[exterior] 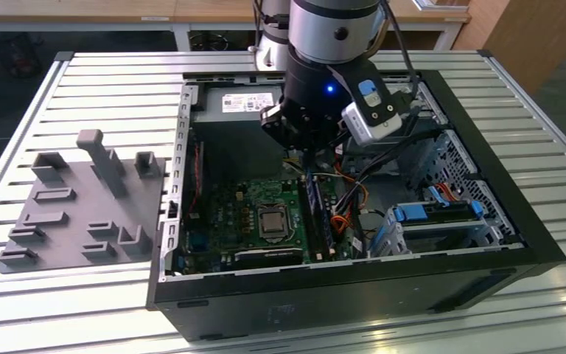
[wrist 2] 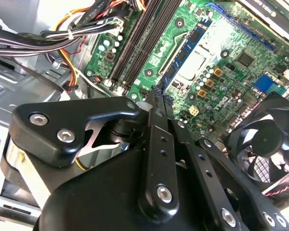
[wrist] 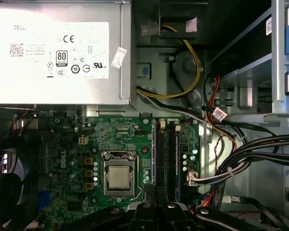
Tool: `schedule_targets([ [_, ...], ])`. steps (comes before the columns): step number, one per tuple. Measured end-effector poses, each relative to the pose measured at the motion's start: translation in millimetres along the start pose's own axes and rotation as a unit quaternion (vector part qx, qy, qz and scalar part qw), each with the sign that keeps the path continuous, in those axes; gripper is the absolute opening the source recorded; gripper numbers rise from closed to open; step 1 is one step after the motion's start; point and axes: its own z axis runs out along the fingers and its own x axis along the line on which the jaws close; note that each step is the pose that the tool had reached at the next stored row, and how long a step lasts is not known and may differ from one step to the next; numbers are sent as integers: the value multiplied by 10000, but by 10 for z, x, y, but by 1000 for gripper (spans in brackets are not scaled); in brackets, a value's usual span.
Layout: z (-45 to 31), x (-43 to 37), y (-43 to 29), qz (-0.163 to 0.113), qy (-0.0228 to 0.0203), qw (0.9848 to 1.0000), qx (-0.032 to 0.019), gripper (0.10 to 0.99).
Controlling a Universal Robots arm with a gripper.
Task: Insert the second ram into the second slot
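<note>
1. Looking outward from the wrist, you see the gripper (wrist 2: pixel 156 98) with its fingers pressed together and nothing visibly clamped between them.
2. Your arm (exterior: pixel 327 44) hangs near-vertical into the open computer case (exterior: pixel 312 302).
3. Just below the fingertips, the second ram (exterior: pixel 315 214) stands on edge in the memory slots beside the CPU socket (exterior: pixel 266 220). You cannot tell whether they touch.

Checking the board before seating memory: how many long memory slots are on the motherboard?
2 memory slots, side by side beside the processor socket: one nearer it, the other toward the cables. The hand covers one end of each.
</note>
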Motion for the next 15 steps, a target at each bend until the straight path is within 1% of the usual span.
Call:
schedule_targets([
  [9,53,-8,-3,0,0,10000,0,118],
  [15,149,-8,-4,0,1,10000,0,118],
])
